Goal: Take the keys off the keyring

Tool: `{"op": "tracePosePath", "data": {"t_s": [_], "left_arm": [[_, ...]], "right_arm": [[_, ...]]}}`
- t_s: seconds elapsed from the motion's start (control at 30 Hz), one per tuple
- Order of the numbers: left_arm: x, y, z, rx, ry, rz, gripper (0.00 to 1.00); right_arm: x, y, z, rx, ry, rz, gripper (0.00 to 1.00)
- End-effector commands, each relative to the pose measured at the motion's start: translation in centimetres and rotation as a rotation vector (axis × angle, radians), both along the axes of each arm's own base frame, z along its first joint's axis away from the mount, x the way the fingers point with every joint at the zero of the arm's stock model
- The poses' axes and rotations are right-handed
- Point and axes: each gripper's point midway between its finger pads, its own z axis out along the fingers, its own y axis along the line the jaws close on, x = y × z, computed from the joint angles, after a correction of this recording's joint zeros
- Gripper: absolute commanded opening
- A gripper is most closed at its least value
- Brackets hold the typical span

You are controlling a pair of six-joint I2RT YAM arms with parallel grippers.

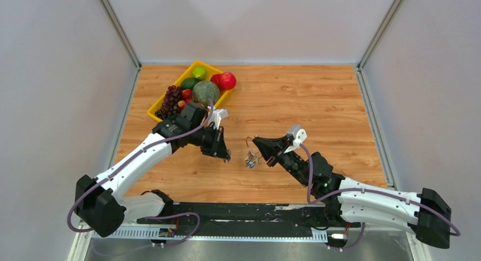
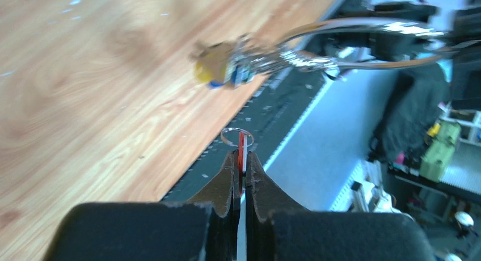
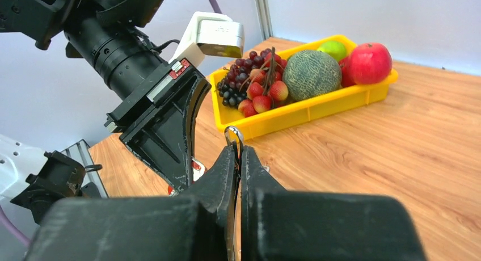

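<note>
The keyring (image 1: 249, 143) is a thin silver wire loop held in the air between the two arms. My right gripper (image 1: 256, 140) is shut on its wire, which shows between the fingertips in the right wrist view (image 3: 233, 135). The keys (image 1: 250, 160) hang from it in a bunch; the left wrist view shows them blurred, with a yellow tag (image 2: 218, 68), under the keyring (image 2: 368, 25). My left gripper (image 1: 225, 155) is shut on a red-tagged key (image 2: 241, 144) with a small ring, a little way left of the bunch. That red tag also shows in the right wrist view (image 3: 196, 169).
A yellow fruit tray (image 1: 180, 78) with grapes, a melon, an apple and a lime stands at the back left, behind my left arm; it also shows in the right wrist view (image 3: 317, 105). The black base rail runs along the table's near edge.
</note>
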Motion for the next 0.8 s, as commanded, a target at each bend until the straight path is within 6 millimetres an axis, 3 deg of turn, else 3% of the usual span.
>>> {"op": "tracePosePath", "data": {"t_s": [0.0, 0.13, 0.27, 0.33, 0.5, 0.57, 0.63, 0.7, 0.73, 0.77], "left_arm": [[2.2, 1.6, -1.9, 0.114, -0.086, 0.055, 0.0], [4.0, 2.5, -4.5, 0.196, -0.108, 0.117, 0.0], [7.4, 6.1, -9.4, 0.446, -0.143, 0.265, 0.0], [8.9, 7.4, -10.8, 0.522, -0.172, 0.322, 0.0], [12.1, 8.9, -11.9, 0.582, -0.241, 0.424, 0.0], [12.7, 9.3, -11.9, 0.593, -0.261, 0.45, 0.06], [13.0, 9.5, -11.4, 0.583, -0.291, 0.474, 0.28], [13.1, 9.5, -10.5, 0.553, -0.325, 0.489, 0.66], [13.3, 9.3, -9.3, 0.519, -0.36, 0.503, 0.74], [13.1, 9.4, -9.1, 0.511, -0.372, 0.506, 0.93]], "right_arm": [[0.0, -0.7, 1.1, 0.048, 0.087, 0.03, 0.0], [0.7, -1.5, 1.1, 0.007, 0.094, -0.003, 0.0], [1.1, -1.7, 1.2, -0.021, 0.091, -0.023, 0.0], [1.2, -1.8, 1.3, -0.019, 0.095, -0.025, 0.0], [1.3, -1.5, 1.3, -0.035, 0.097, -0.021, 0.0], [1.4, -1.3, 1.2, -0.057, 0.095, -0.023, 0.0], [1.7, -1.4, 1.0, -0.073, 0.096, -0.035, 0.0], [1.8, -1.2, 1.0, -0.08, 0.099, -0.034, 0.0], [1.7, -1.1, 1.0, -0.081, 0.102, -0.028, 0.0], [1.7, -1.0, 1.1, -0.082, 0.102, -0.023, 0.0]]}}
